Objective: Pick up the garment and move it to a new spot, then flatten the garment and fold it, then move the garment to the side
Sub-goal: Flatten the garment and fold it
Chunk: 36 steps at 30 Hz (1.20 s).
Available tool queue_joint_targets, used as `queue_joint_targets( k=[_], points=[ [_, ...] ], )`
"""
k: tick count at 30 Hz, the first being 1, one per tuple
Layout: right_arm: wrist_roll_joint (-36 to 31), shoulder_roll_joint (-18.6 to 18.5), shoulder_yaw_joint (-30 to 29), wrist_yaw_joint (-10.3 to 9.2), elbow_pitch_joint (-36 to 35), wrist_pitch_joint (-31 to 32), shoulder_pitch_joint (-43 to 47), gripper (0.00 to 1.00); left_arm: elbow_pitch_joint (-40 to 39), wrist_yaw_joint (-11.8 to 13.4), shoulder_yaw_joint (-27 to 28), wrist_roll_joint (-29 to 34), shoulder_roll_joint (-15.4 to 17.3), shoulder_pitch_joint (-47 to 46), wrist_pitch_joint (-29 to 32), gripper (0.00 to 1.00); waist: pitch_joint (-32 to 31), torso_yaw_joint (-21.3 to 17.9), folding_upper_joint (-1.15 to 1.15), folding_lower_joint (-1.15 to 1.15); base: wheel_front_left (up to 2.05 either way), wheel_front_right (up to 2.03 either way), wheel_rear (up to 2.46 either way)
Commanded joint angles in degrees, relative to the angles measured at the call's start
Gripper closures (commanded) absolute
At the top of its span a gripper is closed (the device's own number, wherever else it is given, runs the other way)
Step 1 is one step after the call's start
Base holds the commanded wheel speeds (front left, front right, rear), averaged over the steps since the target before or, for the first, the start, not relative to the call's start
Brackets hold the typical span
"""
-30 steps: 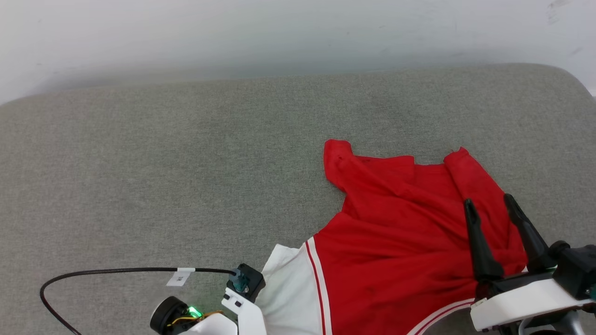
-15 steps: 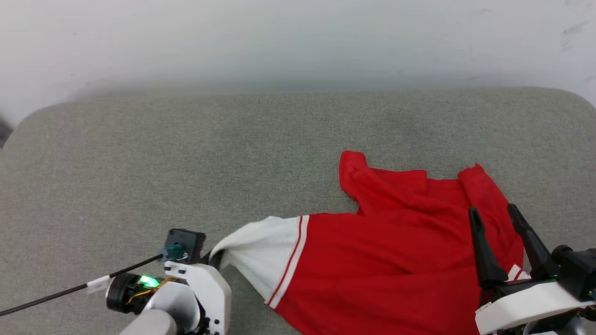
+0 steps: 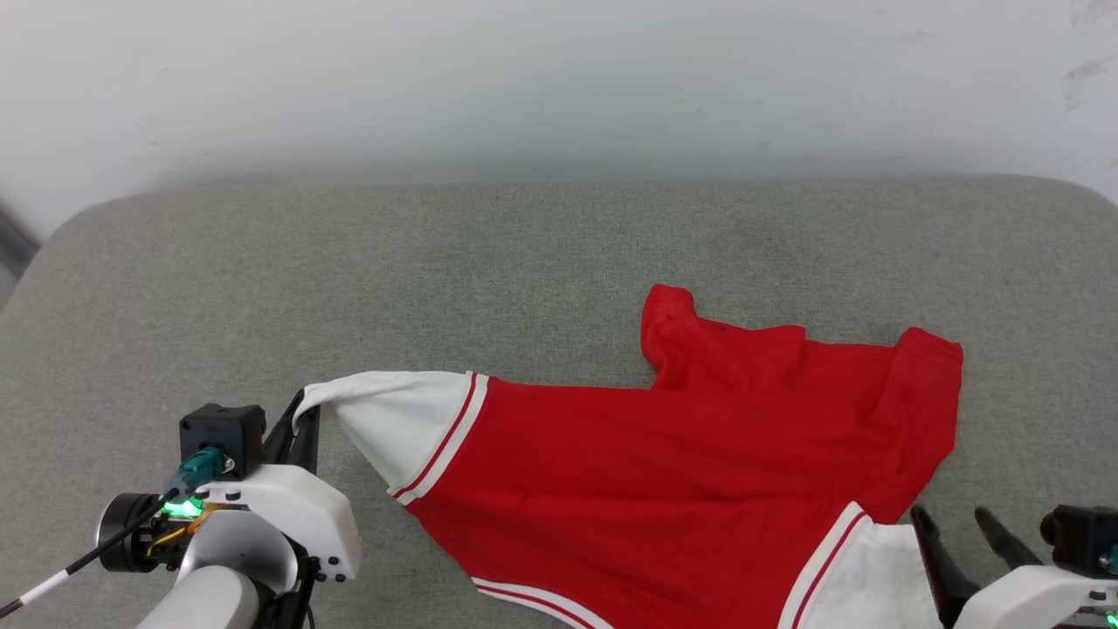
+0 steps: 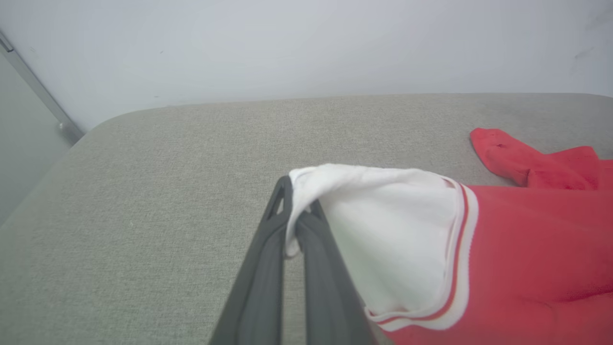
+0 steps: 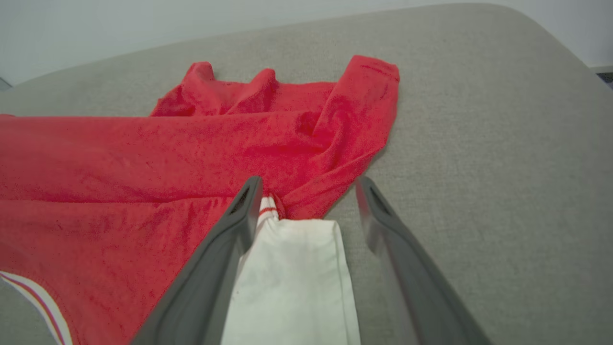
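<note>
Now, at the left, the left tool (image 3: 301,418) is closed on the tip of a white sleeve (image 3: 393,419) of the garment (image 3: 681,472), and the cloth runs tight from this tip to the red body. The garment lies on the right half of the surface (image 3: 437,279), drawn out in a long band. Its far part is bunched in folds, and no lettering shows. At the right, the right tool (image 3: 950,524) is open. Its two fingers stand apart, and the other sleeve (image 5: 292,268) lies between them, not pinched.

I judge the work to be at the flattening step, and early in it. One sleeve is gripped and the second is not yet taken. The garment is not flat, no fold is made, and the move to the side is left to do. Whether it was already carried to a new spot, I cannot tell.

The surface is covered with grey woven cloth and has rounded corners. A pale wall (image 3: 524,87) stands behind it. In the left wrist view a metal strip (image 4: 38,91) runs down this wall at the far left.
</note>
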Motion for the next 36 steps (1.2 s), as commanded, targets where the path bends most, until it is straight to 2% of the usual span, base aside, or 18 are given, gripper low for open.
queue_joint_targets(
  k=[1, 2, 7, 11, 17, 18, 19, 20, 25, 32, 36],
  points=[
    [0.4, -0.7, -0.3, -0.02, 0.6, 2.1, 0.9, 0.00, -0.5, 0.3, 0.2, 0.4, 0.2, 0.6, -0.4, 1.00, 0.1, 0.0, 0.00, 0.00, 0.00, 0.00, 0.00],
    [1.2, -2.7, -0.4, -0.02, 2.6, 11.0, 2.6, 0.00, -2.1, 1.0, 0.3, 0.5, 0.0, 0.8, -0.7, 1.00, 0.4, -0.1, 0.00, 0.00, 0.00, 0.00, 0.00],
    [3.2, -5.1, 0.2, -0.02, 5.5, 22.9, 3.4, 0.00, -4.2, 1.8, -0.1, 0.9, -0.5, 0.6, -0.5, 1.00, 1.6, -0.1, 0.00, 0.00, 0.00, 0.00, 0.00],
    [4.4, -5.3, 1.6, -0.02, 8.4, 26.2, 1.7, 0.00, -4.8, 1.5, -0.3, 0.8, -0.8, -0.3, -0.9, 1.00, 3.0, 0.3, 0.00, 0.00, 0.00, 0.00, 0.00],
    [6.7, -3.8, 5.3, 0.01, 16.6, 26.0, -1.1, 0.00, -4.2, 0.5, -0.6, 0.5, -1.4, -1.3, -1.8, 1.00, 4.5, 0.6, 0.00, 0.00, 0.00, 0.00, 0.00],
    [6.8, -3.6, 5.9, 0.07, 17.7, 26.0, -1.4, 0.12, -4.1, 0.4, -0.6, 0.5, -1.4, -1.4, -1.9, 1.00, 4.5, 0.7, 0.00, 0.00, 0.00, 0.00, 0.00],
    [7.1, -3.3, 6.4, 0.07, 18.6, 25.8, -1.7, 0.65, -4.0, 0.4, -0.6, 0.5, -1.5, -1.4, -2.0, 1.00, 4.6, 0.7, 0.00, 0.00, 0.00, 0.00, 0.00],
    [7.2, -3.1, 6.9, 0.08, 19.2, 25.9, -1.8, 1.00, -3.9, 0.4, -0.7, 0.6, -1.5, -1.4, -2.0, 1.00, 4.6, 0.7, 0.00, 0.00, 0.00, 0.00, 0.00],
    [6.5, -4.2, 6.8, 0.07, 17.1, 24.3, -2.6, 1.00, -3.9, 0.4, -0.6, 0.4, -1.1, -0.5, -2.5, 1.00, 3.9, 0.4, 0.00, 0.00, 0.00, 0.00, 0.00],
    [4.5, -7.8, 6.0, -0.05, 6.3, 22.9, -5.6, 1.00, -4.6, 0.7, 0.6, 0.1, -0.1, -0.4, -3.3, 1.00, 1.9, -1.1, 0.00, 0.00, 0.00, 0.00, 0.00],
    [3.4, -9.1, 5.6, -0.03, 1.7, 21.5, -10.6, 1.00, -5.5, 0.5, 1.4, 0.0, 0.6, -2.4, -2.7, 1.00, 0.8, -1.4, 0.00, 0.00, 0.00, 0.00, 0.00]
  ],
)
